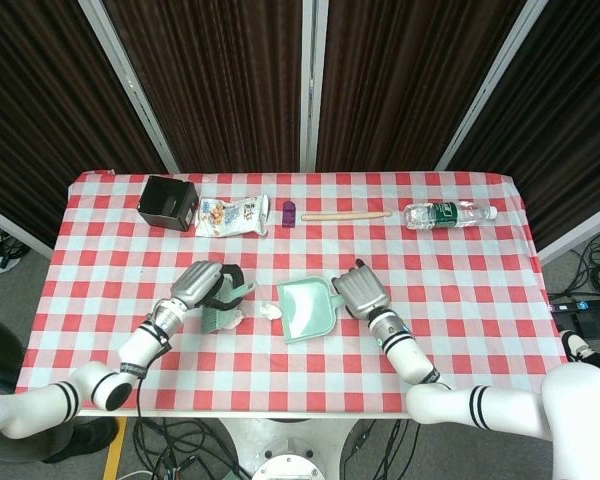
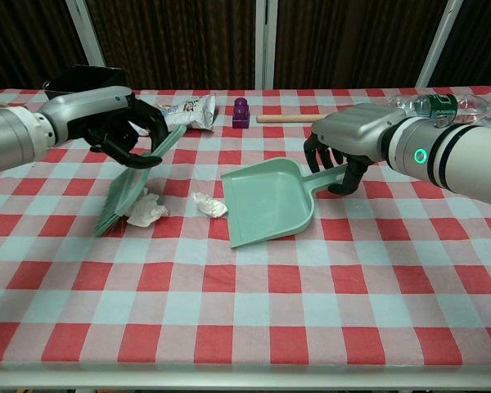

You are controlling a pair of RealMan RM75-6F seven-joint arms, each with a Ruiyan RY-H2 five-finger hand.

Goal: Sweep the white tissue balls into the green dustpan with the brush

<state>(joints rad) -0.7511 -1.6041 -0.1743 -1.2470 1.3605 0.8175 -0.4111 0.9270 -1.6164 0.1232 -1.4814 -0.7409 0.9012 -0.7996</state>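
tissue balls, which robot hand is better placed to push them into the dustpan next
Left. The left robot hand holds the brush, bristles beside the tissue balls. These lie between the brush and the open mouth of the green dustpan, which the right robot hand grips by its handle.

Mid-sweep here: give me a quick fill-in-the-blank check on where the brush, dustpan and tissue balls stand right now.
1. The left hand holds the ____, its bristles down on the cloth.
2. The right hand grips the handle of the green ____.
3. Of the tissue balls, one lies against the bristles and the other lies just ____ the dustpan's open edge.
4. The number of tissue balls inside the dustpan is ____.

Missing words: brush; dustpan; outside; zero
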